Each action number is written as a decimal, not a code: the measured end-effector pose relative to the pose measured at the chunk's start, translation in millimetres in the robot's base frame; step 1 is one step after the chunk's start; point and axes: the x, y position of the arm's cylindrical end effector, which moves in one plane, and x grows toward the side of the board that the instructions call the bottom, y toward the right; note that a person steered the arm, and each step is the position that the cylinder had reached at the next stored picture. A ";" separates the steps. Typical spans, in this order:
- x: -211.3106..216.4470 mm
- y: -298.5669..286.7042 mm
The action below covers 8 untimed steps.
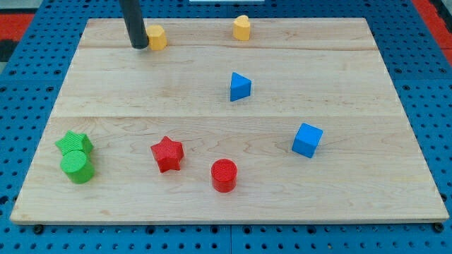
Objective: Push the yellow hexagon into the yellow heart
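Note:
The yellow hexagon (157, 37) sits near the view's top left of the wooden board. My tip (139, 46) stands right against the hexagon's left side, touching or nearly touching it. The yellow heart (242, 27) lies near the view's top edge, right of the hexagon, with a wide stretch of board between them.
A blue triangle (239, 86) lies at the centre, a blue cube (307, 140) to the right. A red star (167, 154) and a red cylinder (224, 175) sit at the bottom middle. A green star (74, 143) and a green cylinder (77, 167) touch at the bottom left.

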 end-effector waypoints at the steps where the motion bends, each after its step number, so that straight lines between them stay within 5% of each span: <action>1: -7.3 20.0; 6: -67.6 13.7; 8: -61.9 116.5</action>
